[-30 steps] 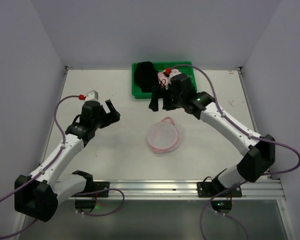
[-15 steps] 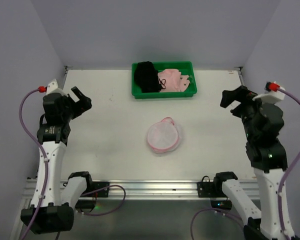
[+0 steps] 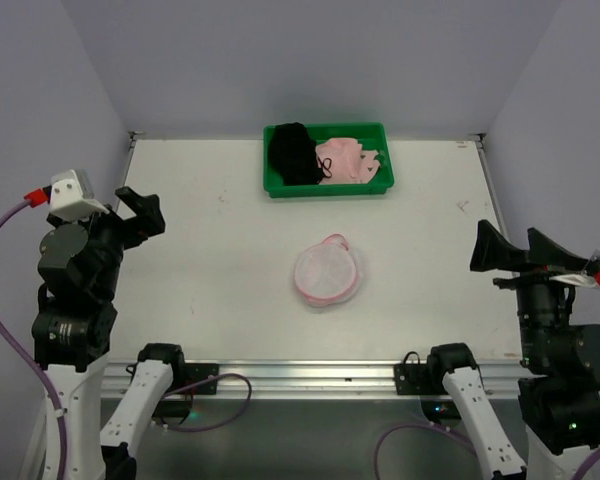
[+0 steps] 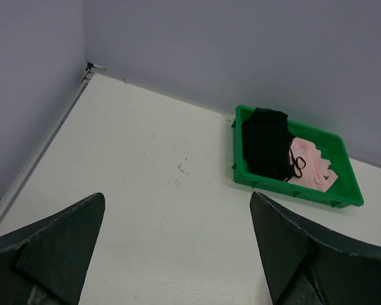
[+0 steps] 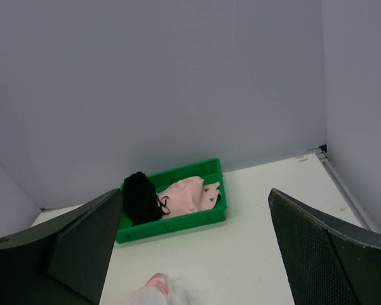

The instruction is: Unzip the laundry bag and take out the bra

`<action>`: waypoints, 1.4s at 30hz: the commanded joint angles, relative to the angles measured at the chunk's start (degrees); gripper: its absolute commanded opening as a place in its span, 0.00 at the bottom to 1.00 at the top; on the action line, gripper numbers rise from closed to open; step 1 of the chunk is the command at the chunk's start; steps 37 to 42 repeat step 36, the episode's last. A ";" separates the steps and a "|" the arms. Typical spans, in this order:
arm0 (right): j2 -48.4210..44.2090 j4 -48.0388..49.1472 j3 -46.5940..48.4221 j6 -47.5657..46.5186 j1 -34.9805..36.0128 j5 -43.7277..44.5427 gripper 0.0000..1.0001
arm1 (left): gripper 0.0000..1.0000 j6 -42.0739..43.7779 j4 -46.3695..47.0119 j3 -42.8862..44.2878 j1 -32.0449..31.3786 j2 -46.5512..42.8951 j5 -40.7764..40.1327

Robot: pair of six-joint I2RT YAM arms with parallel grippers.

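Observation:
The laundry bag [image 3: 327, 273], a round white mesh pouch with a pink rim, lies flat at the table's middle; its edge also shows in the right wrist view [image 5: 155, 293]. I cannot tell what is inside it. A pink garment [image 3: 348, 160] and a black garment [image 3: 292, 152] with thin straps lie in the green tray [image 3: 328, 189]. My left gripper [image 3: 140, 212] is open and empty, raised high at the far left. My right gripper [image 3: 515, 250] is open and empty, raised high at the far right. Both are far from the bag.
The green tray stands at the back middle and shows in the left wrist view [image 4: 292, 190] and the right wrist view [image 5: 171, 225]. Walls close the table at the back and both sides. An aluminium rail [image 3: 310, 375] runs along the near edge.
Both arms have drawn back from the table's middle and risen to the sides. The right gripper has left the tray, where it hung over the pink garment. The bag has not moved.

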 commanded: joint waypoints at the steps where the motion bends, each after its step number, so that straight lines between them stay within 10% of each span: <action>1: -4.01 1.79 -0.92 -4.88 0.47 -1.29 0.99 | 1.00 3.96 -3.25 2.53 -2.80 -3.24 -7.39; 42: -10.53 4.96 -6.47 -7.88 3.28 -3.93 0.99 | 1.00 1.41 -1.32 -4.93 -4.39 -12.14 -7.83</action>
